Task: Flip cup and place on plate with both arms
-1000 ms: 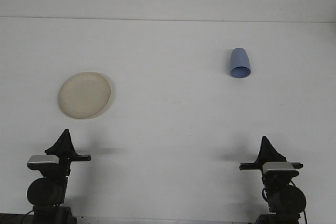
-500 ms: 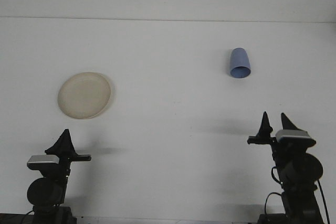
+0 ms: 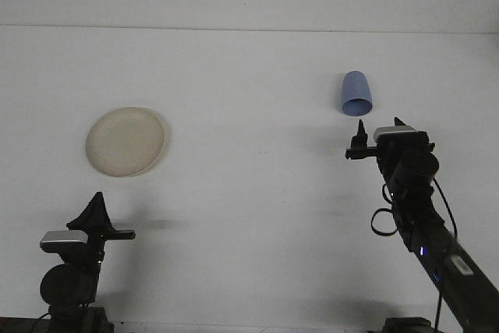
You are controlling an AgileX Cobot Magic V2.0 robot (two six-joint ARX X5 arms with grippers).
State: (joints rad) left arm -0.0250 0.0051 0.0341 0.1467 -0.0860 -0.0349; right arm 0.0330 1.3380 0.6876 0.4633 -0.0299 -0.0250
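Cup (image 3: 356, 93) lies upper right, mouth toward me; my right gripper (image 3: 380, 128) hangs spread just below it, left gripper (image 3: 97, 207) pressed together at lower left.

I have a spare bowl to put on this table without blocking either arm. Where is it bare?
The widest bare patch lies mid-table, between the plate and the blue cup. The far strip behind both is bare too. It is crowded just in front of the cup, where the right gripper hangs open. The left gripper sits near the front edge.

No readable text or markings.
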